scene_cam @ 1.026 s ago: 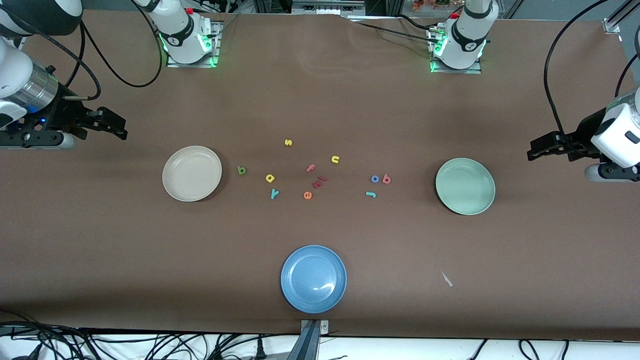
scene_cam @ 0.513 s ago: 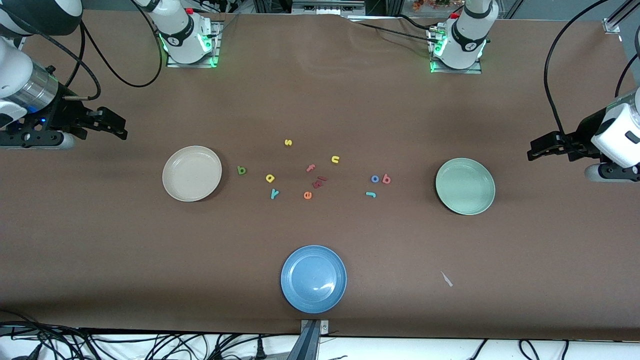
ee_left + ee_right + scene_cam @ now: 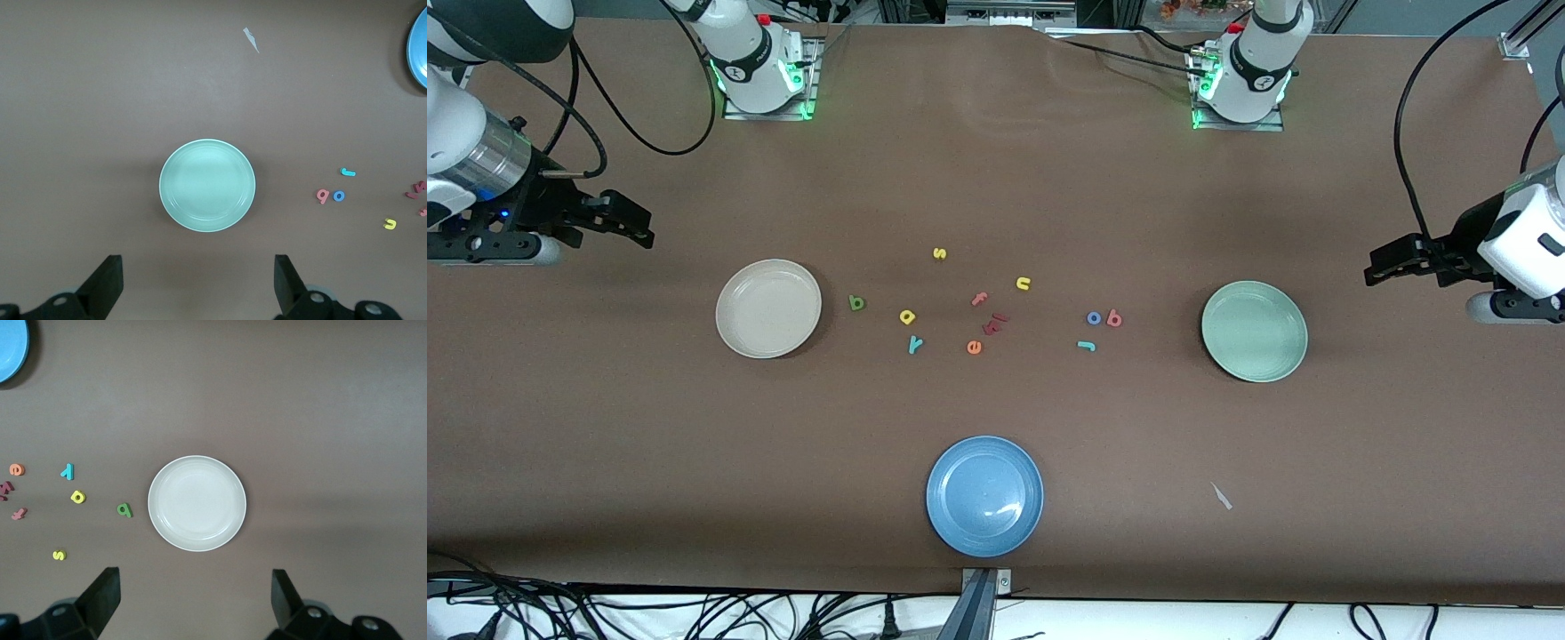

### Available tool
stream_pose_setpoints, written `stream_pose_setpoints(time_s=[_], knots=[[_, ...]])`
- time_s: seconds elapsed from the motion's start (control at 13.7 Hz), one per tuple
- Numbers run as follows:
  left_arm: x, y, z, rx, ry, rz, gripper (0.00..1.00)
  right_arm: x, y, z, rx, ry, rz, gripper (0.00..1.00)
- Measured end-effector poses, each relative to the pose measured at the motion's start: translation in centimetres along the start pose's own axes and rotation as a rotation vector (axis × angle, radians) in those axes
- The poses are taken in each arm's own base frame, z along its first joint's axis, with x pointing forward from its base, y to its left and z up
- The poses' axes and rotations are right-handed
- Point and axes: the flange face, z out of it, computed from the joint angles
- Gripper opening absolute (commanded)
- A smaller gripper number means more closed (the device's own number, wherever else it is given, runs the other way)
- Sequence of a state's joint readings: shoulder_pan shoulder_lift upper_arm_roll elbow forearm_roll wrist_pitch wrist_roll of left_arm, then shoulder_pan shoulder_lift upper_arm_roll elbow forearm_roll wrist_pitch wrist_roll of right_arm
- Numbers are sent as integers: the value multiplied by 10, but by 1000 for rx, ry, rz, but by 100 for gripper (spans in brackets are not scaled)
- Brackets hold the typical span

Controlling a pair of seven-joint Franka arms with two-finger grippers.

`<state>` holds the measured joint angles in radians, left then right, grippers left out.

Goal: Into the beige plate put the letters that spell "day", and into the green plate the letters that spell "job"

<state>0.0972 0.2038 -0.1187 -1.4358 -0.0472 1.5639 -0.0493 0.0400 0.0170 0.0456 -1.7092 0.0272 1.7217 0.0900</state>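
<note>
Both plates lie bare as I hang with each arm waiting at its end of the table: my left gripper [image 3: 195, 283] over the cloth by the green plate [image 3: 1254, 331], my right gripper [image 3: 195, 603] by the beige plate [image 3: 768, 308], jaws spread wide, holding nothing. Between the plates lie the green d [image 3: 856, 303], yellow a [image 3: 907, 316] and teal y [image 3: 914, 344] toward the beige plate, and the teal j [image 3: 1086, 346], blue o [image 3: 1094, 317] and red-pink b [image 3: 1113, 317] toward the green. They look feather-light, soft and thin; I judge a gentle pinch across each letter's outer edges best, straight down.
</note>
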Motion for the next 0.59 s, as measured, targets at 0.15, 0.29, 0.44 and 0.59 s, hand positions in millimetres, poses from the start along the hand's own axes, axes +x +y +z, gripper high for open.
stream_pose_setpoints(time_s=[0.15,0.29,0.44,0.59], knots=[[1,3,7,0,-13,4,99,0,-1,0,0,0,-1,100],[5,13,21,-8,-39,19,99,0,-1,0,0,0,-3,100],[12,37,46,-9,-83,35,99,0,-3,0,0,0,-5,100],[18,72,87,-6,-149,42,99,-2,-16,0,0,0,-28,100]])
